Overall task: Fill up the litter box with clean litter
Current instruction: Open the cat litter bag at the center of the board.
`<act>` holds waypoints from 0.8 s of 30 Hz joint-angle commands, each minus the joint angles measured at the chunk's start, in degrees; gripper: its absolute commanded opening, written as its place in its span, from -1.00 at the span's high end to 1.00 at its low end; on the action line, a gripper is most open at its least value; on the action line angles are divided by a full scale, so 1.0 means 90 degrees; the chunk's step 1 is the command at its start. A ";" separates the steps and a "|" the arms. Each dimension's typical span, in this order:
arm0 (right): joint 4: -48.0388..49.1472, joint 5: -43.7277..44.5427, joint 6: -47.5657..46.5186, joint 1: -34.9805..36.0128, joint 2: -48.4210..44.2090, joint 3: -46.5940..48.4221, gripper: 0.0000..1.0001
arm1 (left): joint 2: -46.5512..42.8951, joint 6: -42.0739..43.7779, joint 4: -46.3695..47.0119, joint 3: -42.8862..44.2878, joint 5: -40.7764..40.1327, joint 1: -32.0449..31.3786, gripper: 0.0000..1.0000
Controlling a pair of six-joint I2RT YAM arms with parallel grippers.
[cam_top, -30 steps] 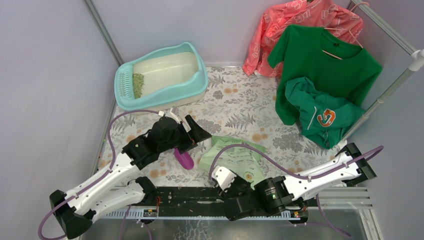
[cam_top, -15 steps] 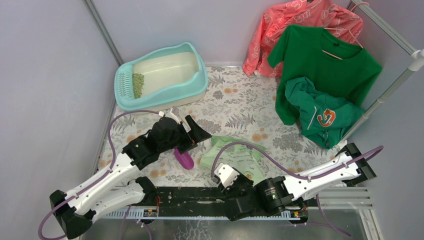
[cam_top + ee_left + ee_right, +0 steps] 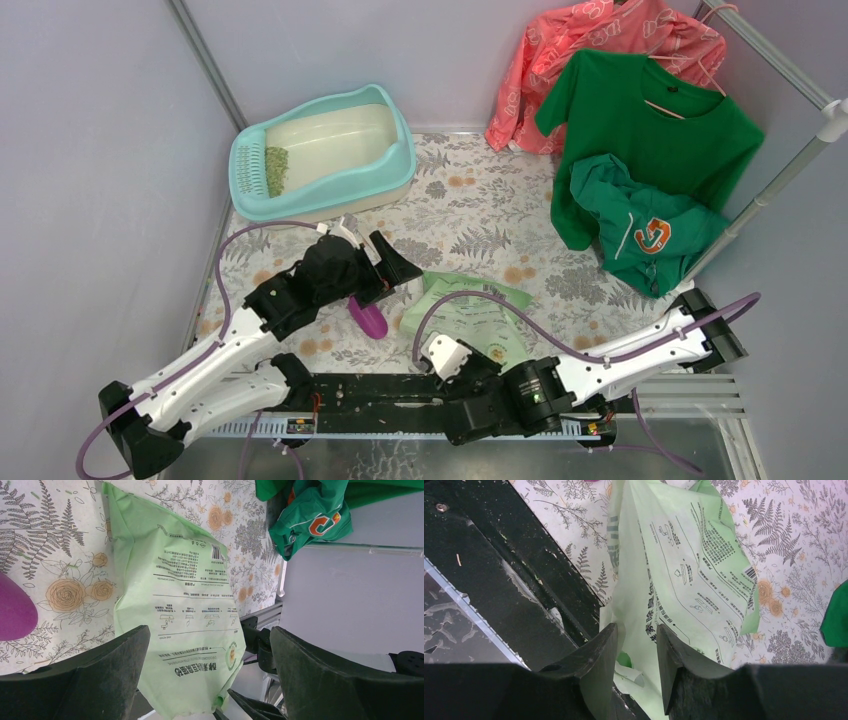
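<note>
The left gripper [image 3: 209,630], jaws fully open, sits at 10 o'clock of the litter bag [image 3: 170,580]. The right gripper [image 3: 634,630] straddles the bag's 6 o'clock edge; whether it grips cannot be told.

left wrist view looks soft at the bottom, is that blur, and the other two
Left wrist: only the left gripper's fingers, close to the lens, are soft; the light green printed plastic bag is sharp. Right wrist: the same, right gripper's fingers dark and soft. Top external: even light, turquoise-rimmed plastic litter box crisp.
</note>
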 commanded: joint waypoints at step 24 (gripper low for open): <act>0.0251 0.0145 -0.0379 -0.0053 0.0725 0.0378 -0.10 | -0.0129 0.0070 0.0347 -0.0032 0.0100 0.0000 -0.97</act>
